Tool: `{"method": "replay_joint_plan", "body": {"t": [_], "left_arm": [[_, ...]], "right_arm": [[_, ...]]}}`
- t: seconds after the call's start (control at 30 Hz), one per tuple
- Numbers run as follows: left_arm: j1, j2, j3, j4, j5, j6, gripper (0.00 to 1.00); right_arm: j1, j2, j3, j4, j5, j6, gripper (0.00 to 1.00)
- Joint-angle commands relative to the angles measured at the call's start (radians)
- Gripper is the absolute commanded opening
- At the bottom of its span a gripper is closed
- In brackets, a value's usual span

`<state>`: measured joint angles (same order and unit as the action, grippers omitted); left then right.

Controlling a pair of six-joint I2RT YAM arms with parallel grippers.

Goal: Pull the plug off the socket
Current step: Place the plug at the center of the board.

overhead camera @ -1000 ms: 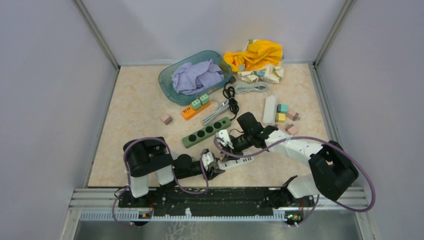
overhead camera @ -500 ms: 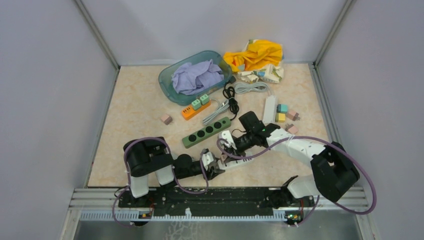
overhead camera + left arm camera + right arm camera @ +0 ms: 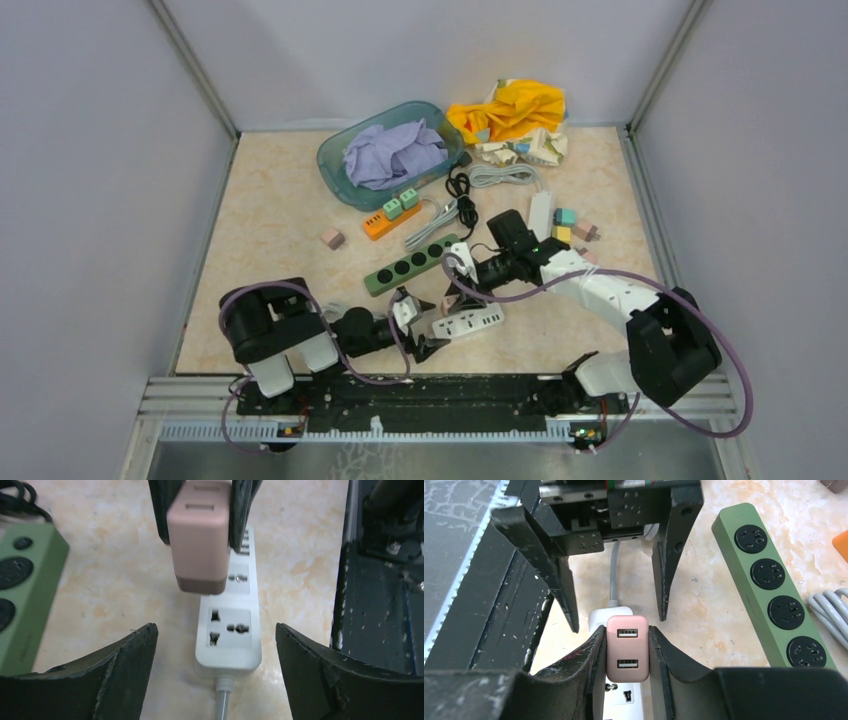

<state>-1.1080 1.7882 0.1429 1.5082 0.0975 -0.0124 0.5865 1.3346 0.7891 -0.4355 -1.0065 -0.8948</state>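
Two sets of jaws meet over one white socket strip [image 3: 227,630] lying on the counter [image 3: 100,580].

Right side: my right jaws are clamped on the two opposite flat flanks of the pink plug [image 3: 627,649], a squat block whose two USB ports face my wrist camera. The plug sits directly above the strip, toward the end with its grey cord [image 3: 614,575]. Its pins are hidden beneath the body, so I cannot tell whether they have fully cleared the socket.

Left side: my left jaws stand spread wide, one finger on each side of the strip's cord end, apart from it and holding nothing.

A green power strip [image 3: 774,595] lies just beside, uninvolved.

Handling, as I judge it: the plug is a light, rigid plastic shell with smooth, somewhat slippery faces, so the broad flat flanks are the proper hold, as taken here. The pull should run straight along the pins, since tilting could bind them. The strip looks light as well, and would likely lift or slide with the plug unless braced near the cord end.
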Motion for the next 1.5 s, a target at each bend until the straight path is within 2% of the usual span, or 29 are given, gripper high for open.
{"method": "replay_joint_plan", "body": {"t": [0.0,0.1,0.27,0.8,1.1,1.47], "left_arm": [[0.006,-0.119,0.004,-0.019,-0.023,-0.02,0.96],[0.005,-0.213,0.023,-0.137,-0.023,-0.019,1.0],[0.005,-0.356,0.045,-0.336,-0.058,-0.034,1.0],[0.005,-0.8,0.044,-0.694,-0.169,-0.067,1.0],[0.005,-0.905,0.103,-0.841,-0.219,-0.097,1.0],[0.005,-0.926,0.191,-0.969,-0.227,-0.112,1.0]], "right_arm": [[-0.029,-0.057,0.045,0.028,-0.093,0.042,0.0],[-0.046,-0.067,0.05,0.04,-0.105,0.073,0.0],[-0.072,-0.075,0.07,0.037,-0.117,0.112,0.0],[-0.146,-0.092,0.062,0.169,-0.229,0.319,0.0],[-0.161,-0.089,0.04,0.263,-0.261,0.428,0.0],[-0.176,-0.078,0.004,0.422,-0.286,0.598,0.0]]}}
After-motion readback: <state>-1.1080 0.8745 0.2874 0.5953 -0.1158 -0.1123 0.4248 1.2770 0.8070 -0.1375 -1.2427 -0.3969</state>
